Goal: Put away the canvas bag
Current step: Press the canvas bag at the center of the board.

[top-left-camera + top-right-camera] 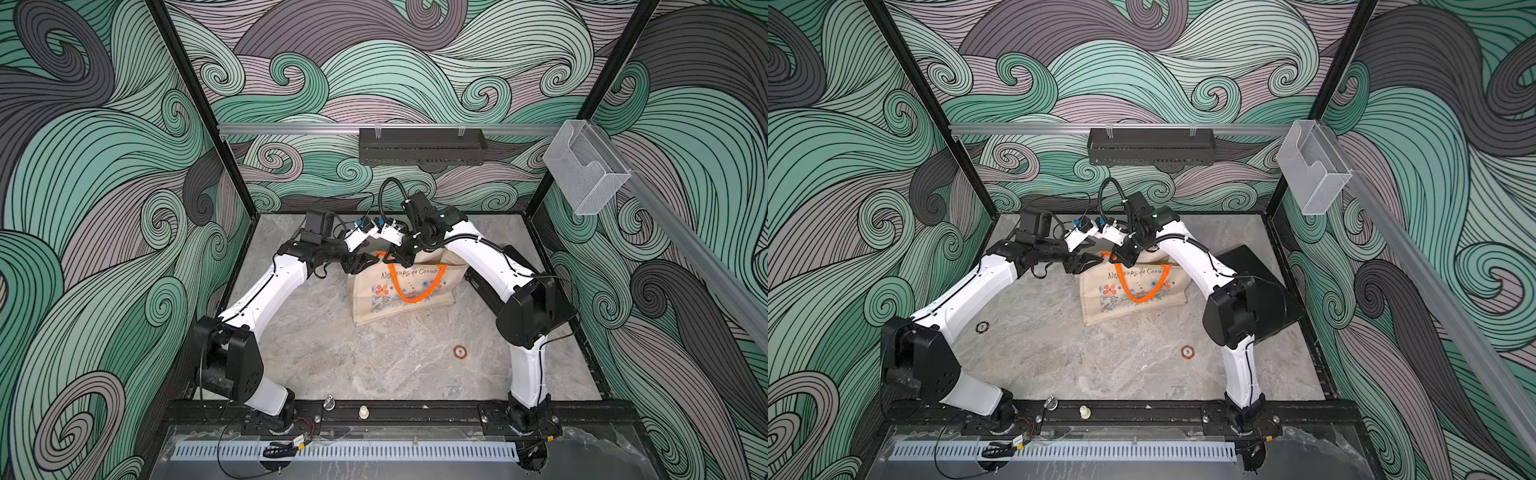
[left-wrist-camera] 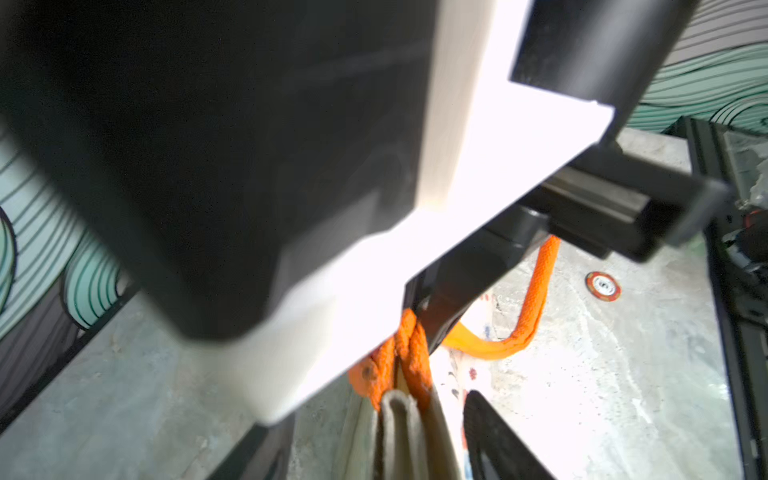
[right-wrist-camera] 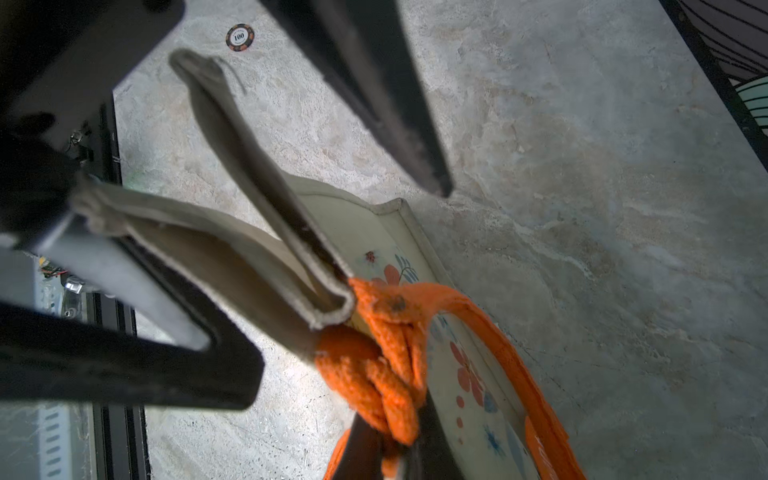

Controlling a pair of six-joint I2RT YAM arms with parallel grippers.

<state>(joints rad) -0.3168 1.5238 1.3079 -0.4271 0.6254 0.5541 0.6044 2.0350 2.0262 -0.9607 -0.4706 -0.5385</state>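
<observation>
Beige canvas bag (image 1: 376, 297) lettered "…de Coeur" | "100" chip (image 3: 240, 38), "5" chip (image 1: 459, 352) | right gripper (image 1: 390, 261) clenched on its orange handle (image 3: 374, 374) | left gripper (image 1: 369, 262) released, astride rim

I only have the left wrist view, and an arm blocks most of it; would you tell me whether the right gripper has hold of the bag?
Observer: Yes, the right gripper is shut on the orange handle, at its knot by the bag's top edge.
Operator: Thanks. Is there any chip besides the red-rimmed chip I see?
Observer: A second chip, marked 100, lies on the table beside the left arm.
Operator: What is on the back wall?
Observer: A black rack hangs from the rail there.
</observation>
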